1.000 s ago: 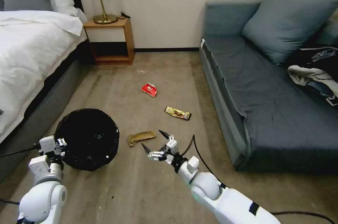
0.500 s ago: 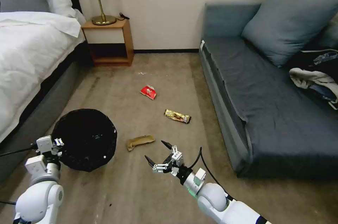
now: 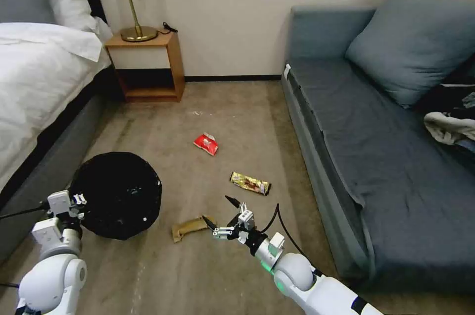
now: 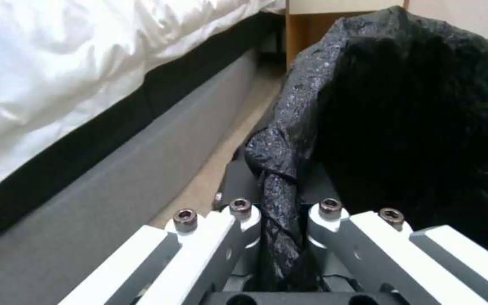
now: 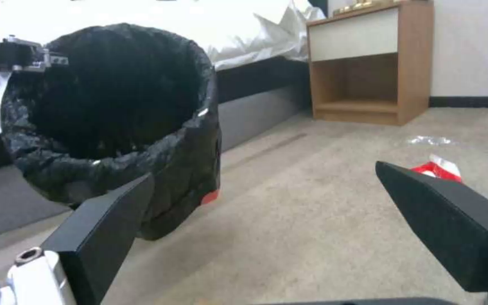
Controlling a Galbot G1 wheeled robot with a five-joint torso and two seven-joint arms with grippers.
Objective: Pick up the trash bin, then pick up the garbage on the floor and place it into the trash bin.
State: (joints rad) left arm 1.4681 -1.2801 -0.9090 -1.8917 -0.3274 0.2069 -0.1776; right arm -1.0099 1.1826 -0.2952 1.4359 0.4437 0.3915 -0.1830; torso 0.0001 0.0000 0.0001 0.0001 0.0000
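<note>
The trash bin (image 3: 116,195) hangs tilted beside the bed (image 3: 29,87), its black liner pinched in the closed left claw (image 4: 281,237). The right claw (image 3: 221,216) gapes wide, empty, still high off the floor, not yet at the brown paper piece (image 3: 190,227). Farther on the floor lie the gold wrapper (image 3: 250,183) and the red packet (image 3: 206,143).

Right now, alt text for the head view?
The left gripper holds the rim of the round black-bagged trash bin, while the open right gripper is still high off the floor, not yet at a crumpled brown paper piece on the tan carpet. A gold-yellow bar wrapper and a red snack packet lie farther ahead.
</note>
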